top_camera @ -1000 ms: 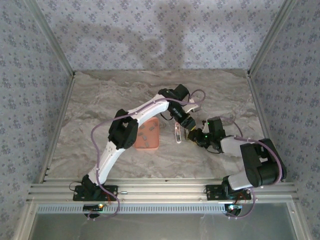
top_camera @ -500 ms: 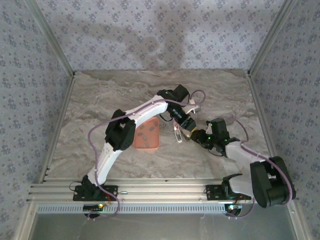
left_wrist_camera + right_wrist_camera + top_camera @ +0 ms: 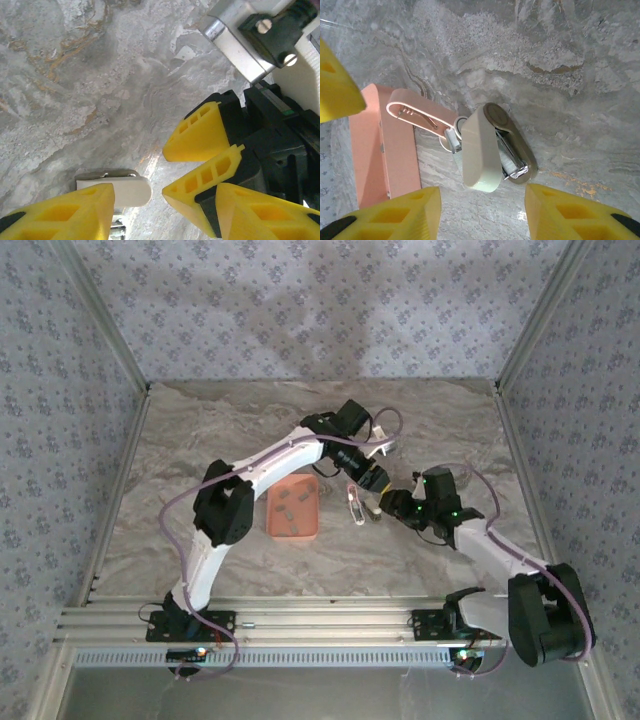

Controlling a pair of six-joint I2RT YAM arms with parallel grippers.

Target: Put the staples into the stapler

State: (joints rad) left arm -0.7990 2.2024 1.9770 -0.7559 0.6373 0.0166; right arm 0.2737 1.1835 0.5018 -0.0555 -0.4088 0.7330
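Lying loose: staples, grey strips inside the salmon tray.
Tan stapler: hinged open on the bench, beside a pink stapler, near the tray.
Left claw: released, fingers apart by the tan stapler's end.
Right claw: released, spread over the tan stapler, grasping nothing.

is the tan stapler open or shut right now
Open. In the right wrist view the tan stapler has its pale lid swung away from the darker base, leaving the metal staple channel bare.
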